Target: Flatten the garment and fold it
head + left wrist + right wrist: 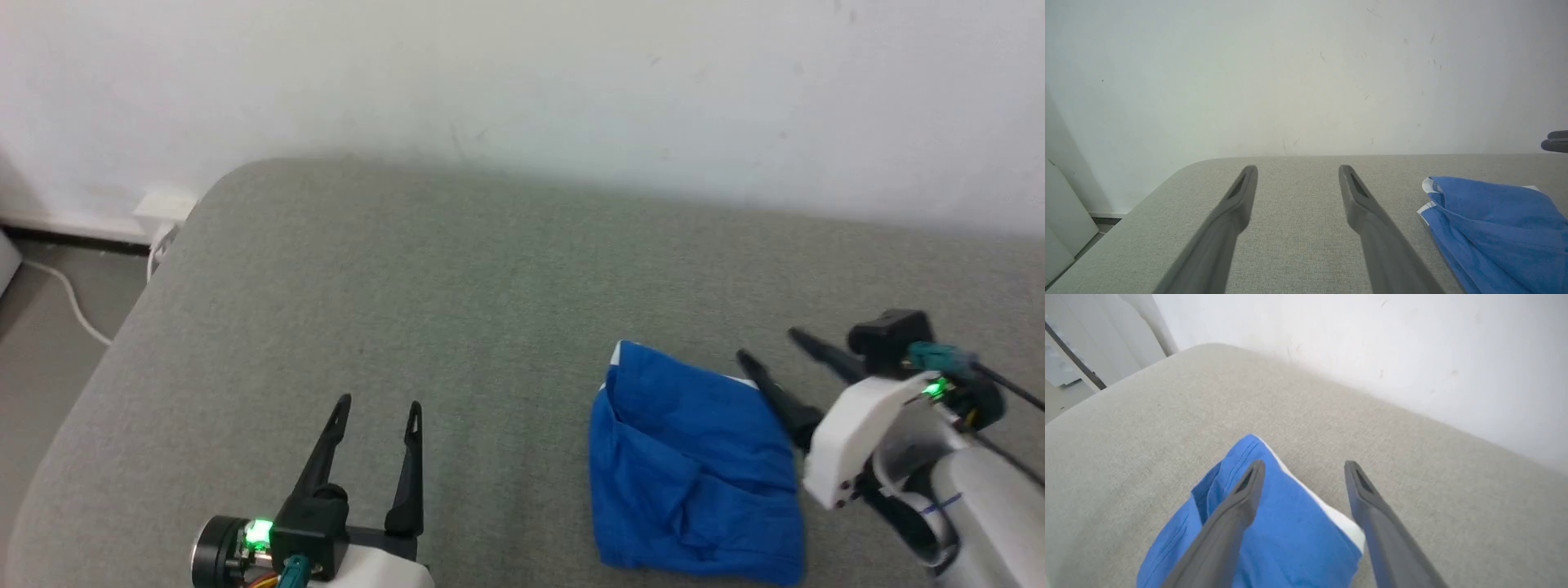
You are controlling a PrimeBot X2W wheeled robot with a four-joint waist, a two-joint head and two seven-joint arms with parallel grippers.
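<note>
The garment [694, 474] is thin, smooth blue cloth with a faint sheen and matt white trim, lying creased on the counter [408, 286], whose cover is a coarse, matt grey-green weave. The left hand [380, 403] and right hand [769, 344] have fingers of dull dark plastic. The right wrist shell [857, 425] is glossy white plastic, and the wall [571, 82] is matt, scuffed white paint.

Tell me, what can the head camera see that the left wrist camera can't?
Head camera's extras: a white cable on the floor and two green lights. Left wrist camera's extra: a clear look at a tall white panel at the far left. Both: the blue shorts, the grey padded top, the white wall and the open left hand.
</note>
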